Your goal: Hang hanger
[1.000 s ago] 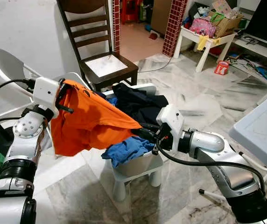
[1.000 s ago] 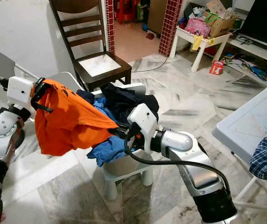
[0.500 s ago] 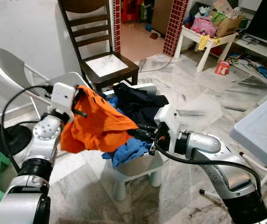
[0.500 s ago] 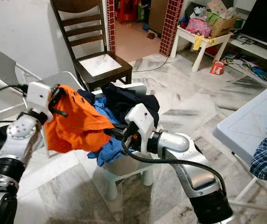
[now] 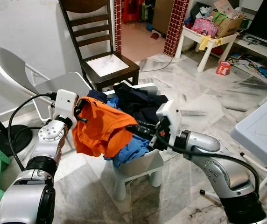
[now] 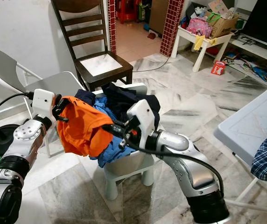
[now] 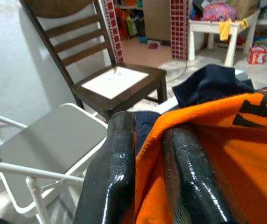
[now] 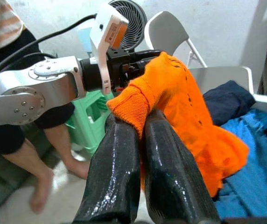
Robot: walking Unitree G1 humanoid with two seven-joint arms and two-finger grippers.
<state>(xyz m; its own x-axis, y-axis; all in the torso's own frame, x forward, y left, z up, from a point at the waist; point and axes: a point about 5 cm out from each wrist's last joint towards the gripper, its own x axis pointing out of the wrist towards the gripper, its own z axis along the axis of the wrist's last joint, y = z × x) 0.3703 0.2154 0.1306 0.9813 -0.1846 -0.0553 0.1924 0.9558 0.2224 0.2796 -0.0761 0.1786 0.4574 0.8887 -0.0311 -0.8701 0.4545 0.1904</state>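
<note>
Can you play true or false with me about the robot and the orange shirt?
1. Both grippers are pinching the orange shirt. True: the left gripper holds one end and the right gripper holds the other.
2. The shirt is lying flat on the floor. False: it hangs in the air between the two grippers, above the pile of clothes.
3. The clothes pile sits on a small white stool. True.
4. A dark wooden chair stands behind the pile. True.
5. The folding chair next to the robot is red. False: it is grey with a white frame.
6. The clothes under the shirt are all yellow. False: they are blue and dark navy.
</note>
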